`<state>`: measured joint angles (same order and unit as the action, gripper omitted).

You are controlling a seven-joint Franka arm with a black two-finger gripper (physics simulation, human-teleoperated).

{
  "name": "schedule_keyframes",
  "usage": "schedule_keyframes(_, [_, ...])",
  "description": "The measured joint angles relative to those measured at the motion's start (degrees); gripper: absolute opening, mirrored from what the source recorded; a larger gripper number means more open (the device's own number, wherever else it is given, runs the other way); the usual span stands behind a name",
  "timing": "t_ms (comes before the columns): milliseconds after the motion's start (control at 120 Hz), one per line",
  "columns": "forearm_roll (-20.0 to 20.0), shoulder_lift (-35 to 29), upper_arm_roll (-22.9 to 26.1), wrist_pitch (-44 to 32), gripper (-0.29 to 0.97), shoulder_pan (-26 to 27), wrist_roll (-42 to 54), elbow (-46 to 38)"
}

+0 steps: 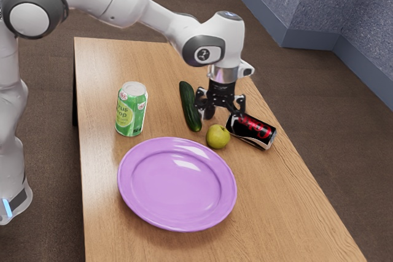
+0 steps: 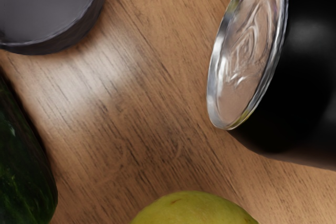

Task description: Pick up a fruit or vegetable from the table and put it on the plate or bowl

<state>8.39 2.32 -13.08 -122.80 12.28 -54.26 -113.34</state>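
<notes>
Wood-grain table [image 1: 295, 213], long and narrow, on a brown carpet floor [image 1: 55, 237]. A blue-grey upholstered block [image 1: 319, 4] sits at approx 1-2 o'clock, well away from the table.

On the table, ext. view, taking the purple plate [image 1: 177, 182] as clock centre:
- Green soda can [image 1: 131, 108] is upright at approx 11 o'clock, near the rim but apart from it.
- Cucumber [image 1: 190, 106] lies flat at approx 12 o'clock, its long axis running roughly 11-to-5.
- Pear [image 1: 218, 136], yellow-green, sits at approx 1 o'clock, just beside the plate rim and not on the plate. Can't tell if it touches.
- Black cola can [image 1: 252, 130] lies on its side at approx 2 o'clock, near the pear with a small gap.

The white arm [image 1: 141, 10] comes in from approx 10 o'clock, with the wrist bent so the hand points straight down. The gripper [image 1: 218, 112] hangs low over bare wood at 12 o'clock from the pear, between the cucumber and the black can. Its fingers are spread wide w/ nothing between them, and they touch no item as far as I can see.

Wrist view: bare wood lies under the hand, w/ the cucumber [image 2: 21, 171] on one side and the black can [image 2: 304, 77], silver end facing in, on the other. The pear [image 2: 191, 211] is between them, nearer the cam. There is also a dark grey round shape [image 2: 47, 9]; can't tell what it is.
</notes>
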Motion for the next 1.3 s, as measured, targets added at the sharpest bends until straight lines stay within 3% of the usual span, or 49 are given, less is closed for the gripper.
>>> schedule_keyframes(167, [-0.14,0.22,0.02,-0.23,0.67,-1.48,-0.13,0.02])
schedule_keyframes(483, [-0.21,0.22,0.39,-0.44,0.68,0.84,-0.35,0.02])
schedule_keyframes(758, [-0.23,1.06,3.36,-0.49,0.68,-3.12,-0.43,0.29])
schedule_keyframes(1300, [-0.26,3.94,3.43,-1.96,0.68,-2.01,-0.39,0.73])
